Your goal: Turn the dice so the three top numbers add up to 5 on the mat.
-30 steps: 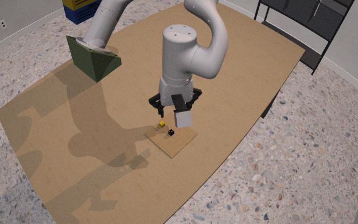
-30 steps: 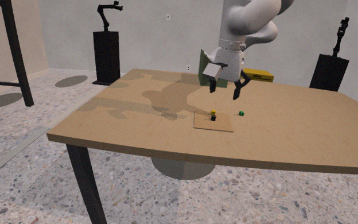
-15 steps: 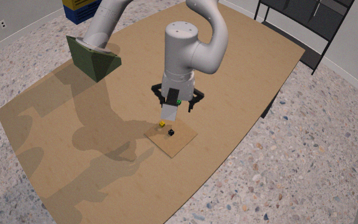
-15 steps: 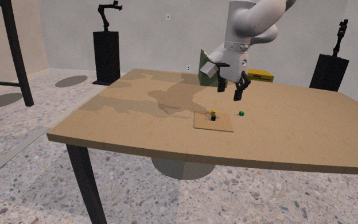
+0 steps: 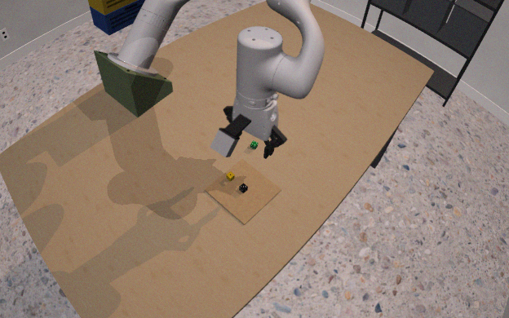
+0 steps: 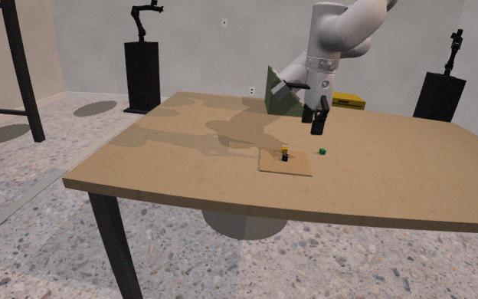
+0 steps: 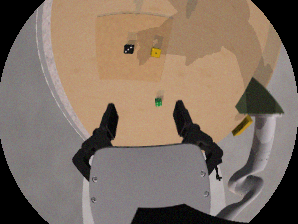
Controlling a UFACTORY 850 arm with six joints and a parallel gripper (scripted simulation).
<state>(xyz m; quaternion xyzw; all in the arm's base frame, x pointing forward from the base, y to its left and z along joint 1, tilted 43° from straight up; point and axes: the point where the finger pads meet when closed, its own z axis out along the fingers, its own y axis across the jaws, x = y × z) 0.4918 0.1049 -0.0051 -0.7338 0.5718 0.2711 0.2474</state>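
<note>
My gripper [image 6: 312, 126] [image 7: 145, 108] is open and empty, high above the table. In the wrist view the green die [image 5: 254, 144] [image 6: 322, 151] [image 7: 158, 102] shows between and below the fingertips; it lies on the table, off the mat. The yellow die [image 5: 230, 176] [image 6: 284, 149] [image 7: 156, 52] and the black die [image 5: 243, 187] [image 6: 285, 157] [image 7: 129, 49] lie apart on the thin wooden mat [image 5: 245, 212] [image 6: 299, 170] [image 7: 107, 70], which lies flat. The yellow die seems to show one pip on top. The top numbers of the black and green dice are too small to read surely.
The wooden table [image 5: 339, 102] [image 6: 204, 180] [image 7: 75, 90] carries the mat. A green wedge-shaped mount [image 5: 131, 87] [image 6: 280, 103] [image 7: 257, 100] holds the arm's base at one side. The arm's shadow falls across part of the mat. A dark shelf [image 5: 429, 37] stands beyond the table.
</note>
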